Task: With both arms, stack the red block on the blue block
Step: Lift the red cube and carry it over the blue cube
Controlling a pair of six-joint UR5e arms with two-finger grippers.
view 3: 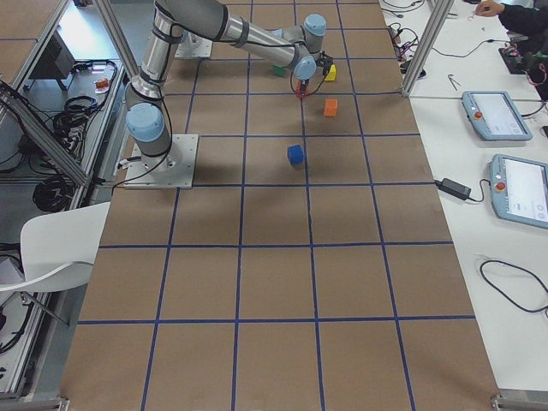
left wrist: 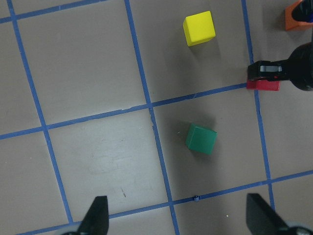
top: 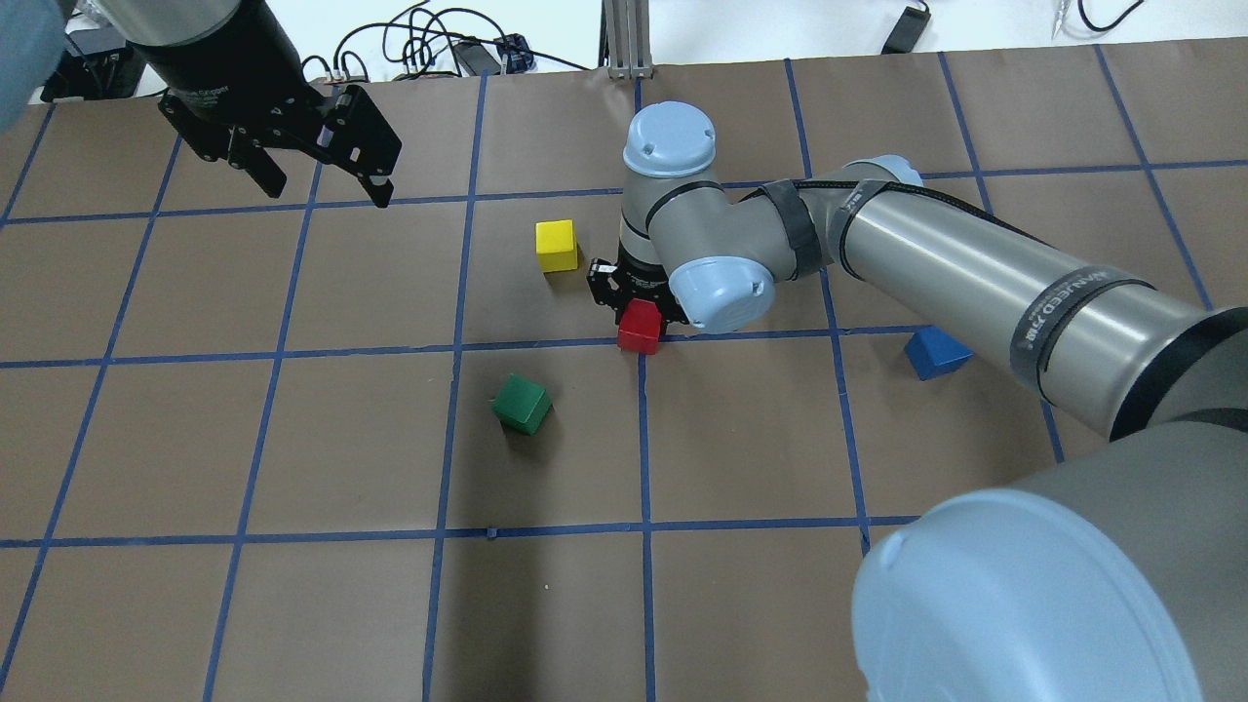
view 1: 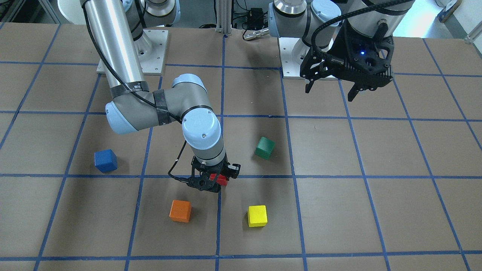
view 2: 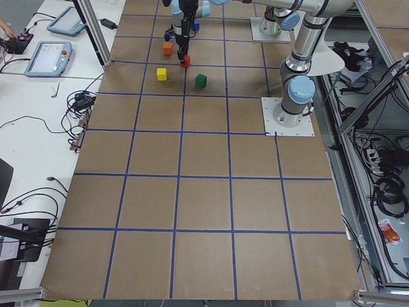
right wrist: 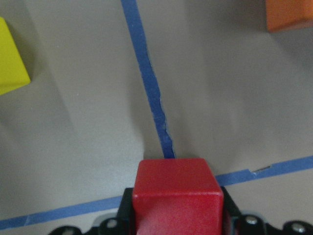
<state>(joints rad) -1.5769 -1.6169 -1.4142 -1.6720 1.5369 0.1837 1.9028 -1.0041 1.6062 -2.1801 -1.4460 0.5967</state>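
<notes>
Blue block (view 1: 105, 160) sits alone on the counter (view 1: 339, 210) at the front view's left, well apart from the red block (view 1: 222, 180) — clamped in the right pincer (view 1: 216, 180) near centre. Farther right, the left pincer (view 1: 330, 94) hangs above the counter — jaws spread wide.

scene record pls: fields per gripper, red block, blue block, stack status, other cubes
right gripper: shut on red block; lifted or not, unclear
left gripper: open, empty, raised away from the cubes
blue block: free, nothing on it
stack: not yet done
others: green cube, yellow cube, orange cube, all loose
</notes>
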